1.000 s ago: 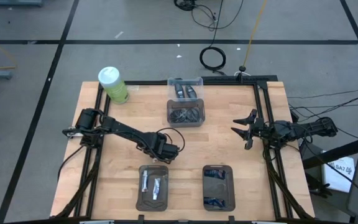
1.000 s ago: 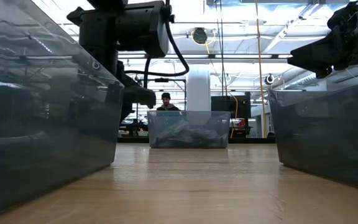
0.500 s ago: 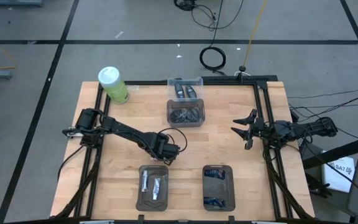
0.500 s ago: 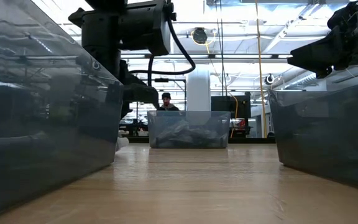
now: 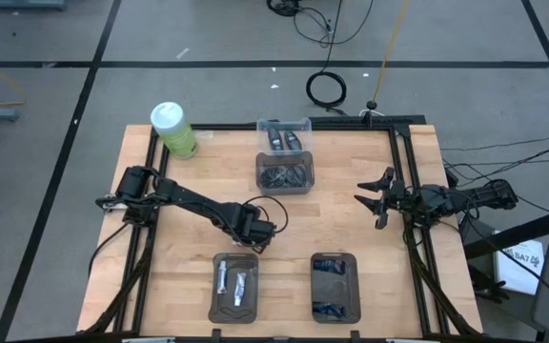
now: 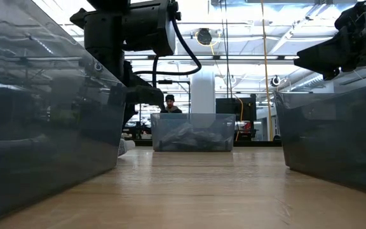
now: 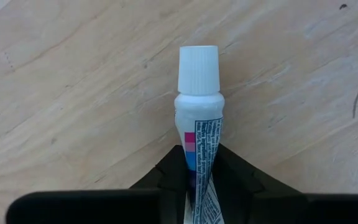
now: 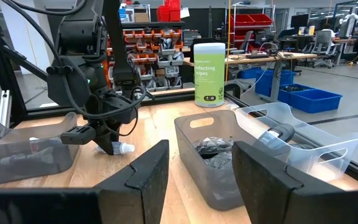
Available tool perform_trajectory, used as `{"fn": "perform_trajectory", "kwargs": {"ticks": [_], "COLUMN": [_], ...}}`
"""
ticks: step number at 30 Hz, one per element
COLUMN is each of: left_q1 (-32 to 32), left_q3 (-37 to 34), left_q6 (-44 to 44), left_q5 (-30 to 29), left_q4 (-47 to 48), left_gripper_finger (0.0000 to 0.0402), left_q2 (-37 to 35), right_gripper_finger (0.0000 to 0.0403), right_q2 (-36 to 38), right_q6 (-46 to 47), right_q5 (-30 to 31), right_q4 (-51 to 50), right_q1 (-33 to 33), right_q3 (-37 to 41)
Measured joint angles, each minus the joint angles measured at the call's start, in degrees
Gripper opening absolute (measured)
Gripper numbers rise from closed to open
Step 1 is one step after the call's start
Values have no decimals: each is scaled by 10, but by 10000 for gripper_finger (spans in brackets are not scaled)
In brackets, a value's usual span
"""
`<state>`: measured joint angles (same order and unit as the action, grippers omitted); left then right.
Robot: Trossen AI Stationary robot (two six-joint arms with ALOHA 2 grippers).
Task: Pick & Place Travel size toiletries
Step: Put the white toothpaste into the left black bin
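Left gripper [image 7: 201, 177] clamped on white-and-pale-blue mini tube [image 7: 199, 118] at table [image 5: 351, 238]; right gripper [image 5: 374, 199] parted, holding nothing

The whole table [image 5: 284, 214] is seen from straight above in the high view. In the low view it is looked across level, from table-top height, toward the room behind. The left wrist view is held very close over the wood. The right wrist view is aimed across the table; the clear bin [image 8: 219, 155] is shared with the low view [image 6: 192, 131].
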<state>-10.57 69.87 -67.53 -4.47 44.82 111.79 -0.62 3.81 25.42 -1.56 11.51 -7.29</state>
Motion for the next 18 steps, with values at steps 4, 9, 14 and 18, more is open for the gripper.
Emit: {"fn": "perform_trajectory", "kwargs": {"ticks": [4,9,14,18], "left_q1": [0,0,0,0], "left_q3": [0,0,0,0], "left_q6": [0,0,0,0], "left_q5": [0,-1,-1,-1], "left_q4": [0,0,0,0], "left_gripper_finger": [58,50,50,49], "left_q2": [0,0,0,0], "right_gripper_finger": [164,164,164,164], "right_q2": [0,0,0,0], "right_q6": [0,0,0,0], "right_q5": [0,0,0,0], "right_q4": [0,0,0,0], "right_q1": [0,0,0,0], "right_q3": [0,0,0,0]}}
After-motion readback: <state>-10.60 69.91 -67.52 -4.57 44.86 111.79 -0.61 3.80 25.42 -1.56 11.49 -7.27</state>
